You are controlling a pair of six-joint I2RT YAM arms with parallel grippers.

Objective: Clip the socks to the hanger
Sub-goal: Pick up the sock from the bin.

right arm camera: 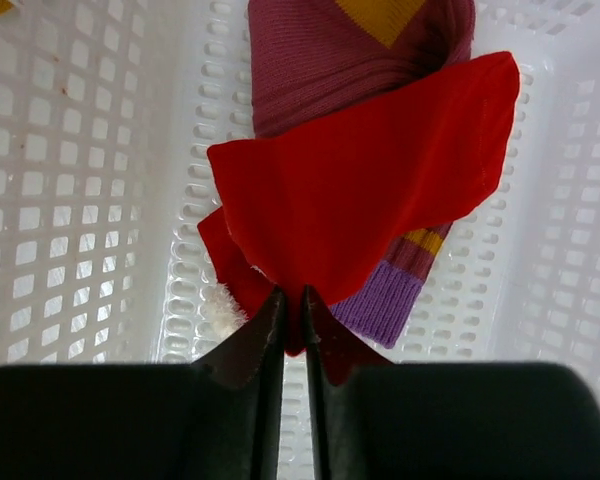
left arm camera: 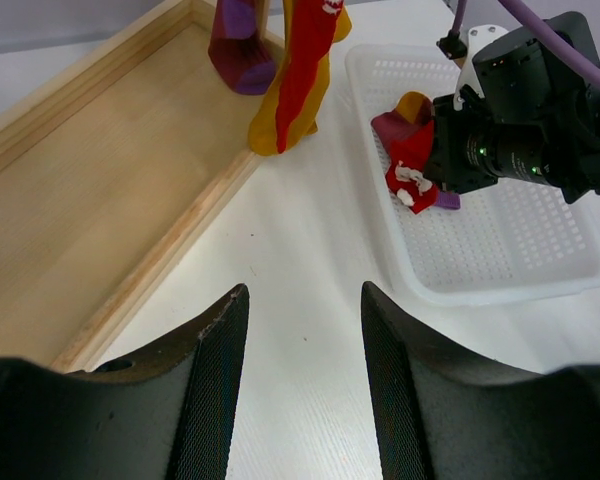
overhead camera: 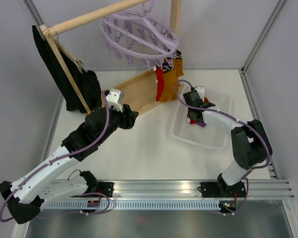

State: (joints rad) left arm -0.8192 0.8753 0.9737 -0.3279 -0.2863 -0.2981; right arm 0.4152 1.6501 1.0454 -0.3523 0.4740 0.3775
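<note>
Lavender clip hanger (overhead camera: 139, 30): round spoked ring, dangling pegs, tilted, hung from wooden bar (overhead camera: 89, 19). Below its near-right rim hang hung red sock (overhead camera: 159, 84), mustard sock (overhead camera: 176, 67), purple-toed maroon sock (left arm camera: 238, 45). Loose red sock (right arm camera: 360, 190), crumpled, overlies striped maroon sock (right arm camera: 330, 60) in white basket (right arm camera: 80, 150); near edge pinched between right gripper (right arm camera: 292, 325) jaws.

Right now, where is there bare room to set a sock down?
Bare table between the wooden tray and the basket, ahead of the open left gripper. Also the tray's open floor and the basket's bare end. Crowded: where the right gripper pinches the red sock, and under the hung socks.
</note>
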